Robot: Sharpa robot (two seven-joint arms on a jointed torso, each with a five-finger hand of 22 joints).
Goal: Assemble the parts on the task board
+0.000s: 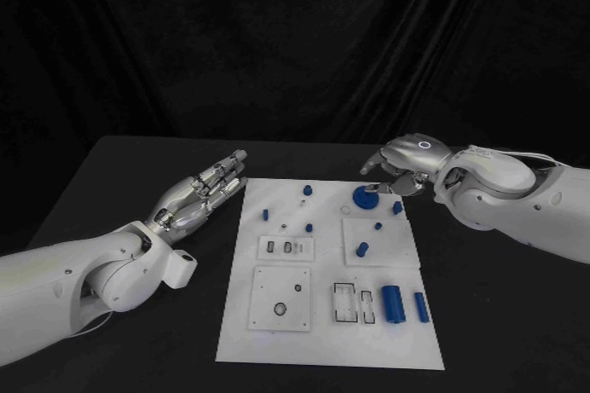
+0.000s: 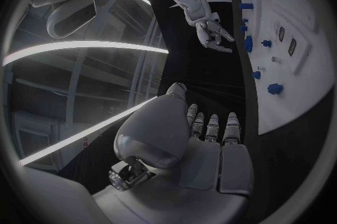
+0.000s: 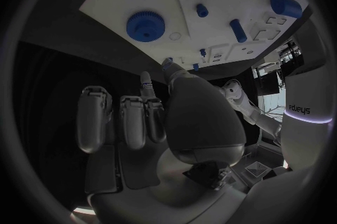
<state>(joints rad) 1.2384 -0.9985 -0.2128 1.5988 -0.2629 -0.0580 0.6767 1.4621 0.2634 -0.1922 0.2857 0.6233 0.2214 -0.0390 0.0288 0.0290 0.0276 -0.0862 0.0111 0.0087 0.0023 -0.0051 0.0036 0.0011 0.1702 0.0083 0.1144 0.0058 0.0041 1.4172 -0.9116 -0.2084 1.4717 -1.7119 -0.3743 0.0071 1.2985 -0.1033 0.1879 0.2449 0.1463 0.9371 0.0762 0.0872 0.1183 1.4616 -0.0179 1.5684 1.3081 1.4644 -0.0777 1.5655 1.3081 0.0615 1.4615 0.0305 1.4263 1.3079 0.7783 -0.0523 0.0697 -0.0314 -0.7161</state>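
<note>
The white task board (image 1: 322, 329) lies in the middle of the table. A blue gear (image 1: 365, 197) stands near its far right corner, beside a small blue piece (image 1: 397, 207). Other blue parts are spread over it: a peg (image 1: 266, 213), a short cylinder (image 1: 363, 249), a thick cylinder (image 1: 392, 303) and a thin one (image 1: 422, 307). My right hand (image 1: 406, 165) hovers just beyond the gear (image 3: 145, 26), fingers (image 3: 126, 123) apart and holding nothing. My left hand (image 1: 200, 193) hovers stretched out left of the board, empty. The left wrist view shows the board (image 2: 295, 95) and my right hand (image 2: 210, 33).
Two white inset plates (image 1: 281, 297) and rectangular slots (image 1: 353, 302) mark the board's near half. Black table (image 1: 123, 180) surrounds the board, with a dark curtain behind.
</note>
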